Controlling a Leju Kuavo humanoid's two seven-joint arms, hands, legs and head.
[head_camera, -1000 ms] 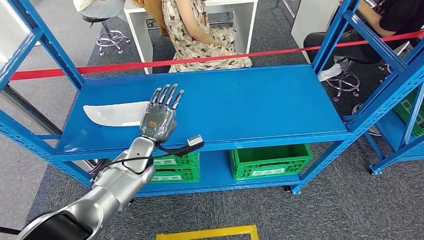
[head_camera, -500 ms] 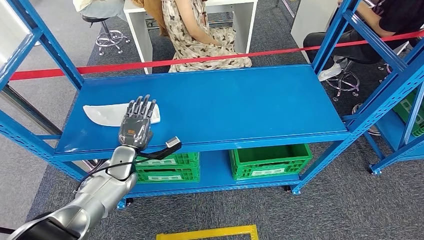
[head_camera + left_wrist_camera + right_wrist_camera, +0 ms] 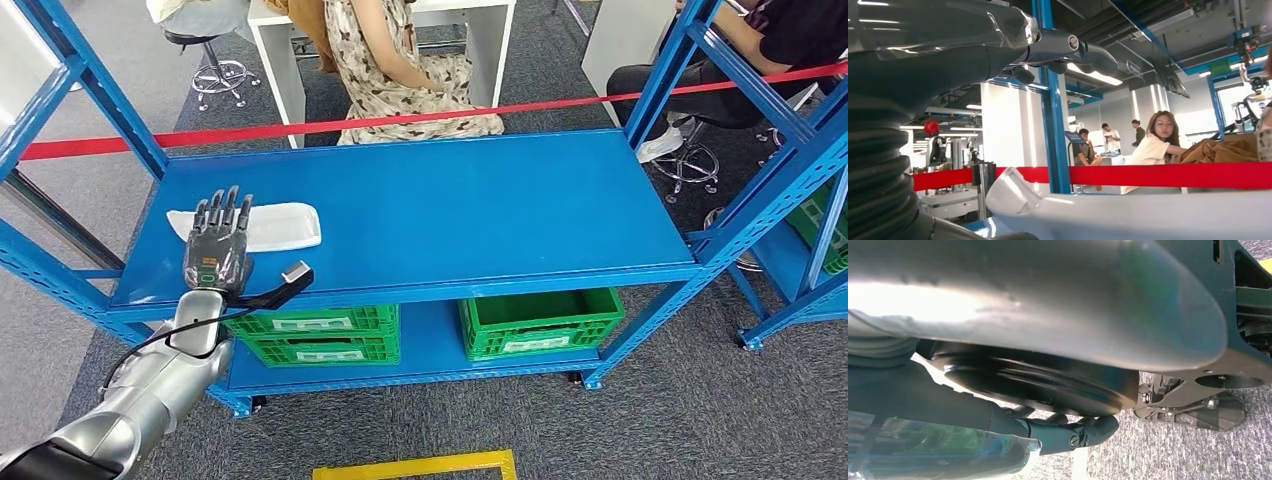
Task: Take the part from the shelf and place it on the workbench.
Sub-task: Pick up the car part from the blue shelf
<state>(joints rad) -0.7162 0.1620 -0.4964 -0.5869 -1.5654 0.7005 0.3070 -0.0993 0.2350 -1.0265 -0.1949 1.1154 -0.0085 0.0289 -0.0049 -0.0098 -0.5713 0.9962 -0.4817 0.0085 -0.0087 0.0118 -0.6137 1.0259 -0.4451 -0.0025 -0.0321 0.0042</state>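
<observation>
Now the left hand [image 3: 217,243] hovers over the white part's [image 3: 270,226] near end on the blue shelf [image 3: 480,210], fingers [image 3: 222,211] spread, holding nothing; best lower flat, curl under the long edge; thin part may slide.

One part, one hand, three crates on a blue shelf
One white part [image 3: 262,227] lies on the top board of one blue shelf [image 3: 480,210]; one robot hand [image 3: 216,247], the left, is above that board at the part's left end. Three green crates [image 3: 541,320] sit on the lower board, two of them stacked. One red barrier tape [image 3: 420,117] runs behind the shelf. Three seated people [image 3: 400,70] are beyond the tape in the head view, with two wheeled stool bases [image 3: 222,80] on the carpet
</observation>
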